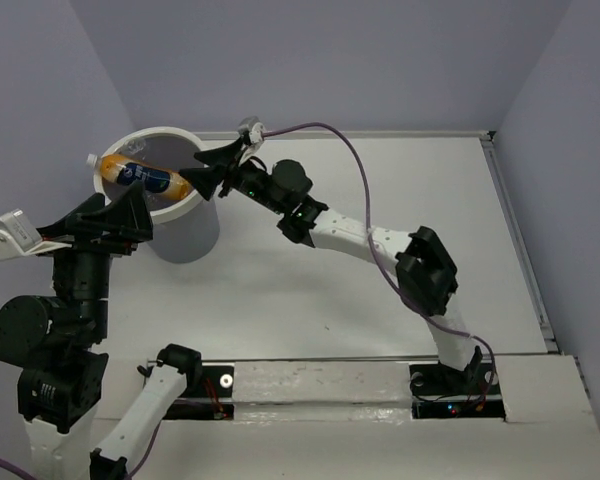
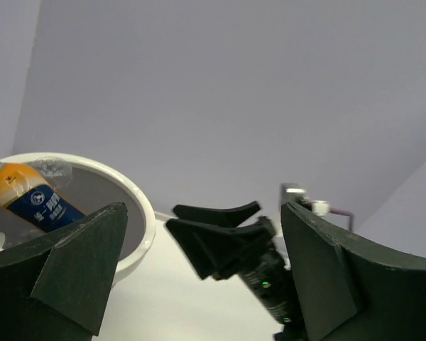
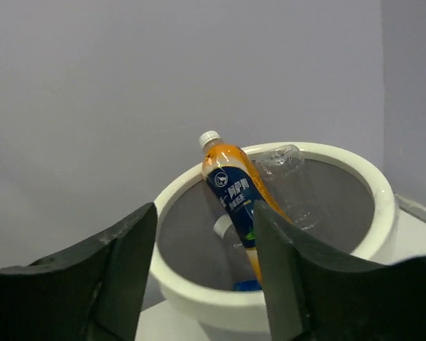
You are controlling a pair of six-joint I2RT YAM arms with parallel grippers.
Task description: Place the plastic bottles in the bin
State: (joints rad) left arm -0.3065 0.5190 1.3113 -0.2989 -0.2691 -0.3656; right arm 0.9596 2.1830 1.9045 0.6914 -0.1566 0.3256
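The bin (image 1: 207, 203), a round grey wastebasket with a thick white rim, stands at the table's far left. Inside it an orange bottle (image 1: 145, 177) with a dark blue label leans, its white cap poking over the far-left rim. In the right wrist view the orange bottle (image 3: 234, 185) rests beside a see-through bottle (image 3: 291, 177), and a blue cap (image 3: 247, 285) shows low in the bin (image 3: 199, 302). My left gripper (image 1: 130, 215) hangs open and empty at the bin's near-left edge. Just off the right rim, my right gripper (image 1: 202, 170) is open with nothing between its fingers.
Grey walls close in the back and both sides of the white table (image 1: 380, 300). In the left wrist view, the right gripper (image 2: 213, 234) sits close across from my left fingers (image 2: 78, 263), with the bin rim (image 2: 138, 206) off to the left. A purple cable (image 1: 355, 160) loops over the right arm.
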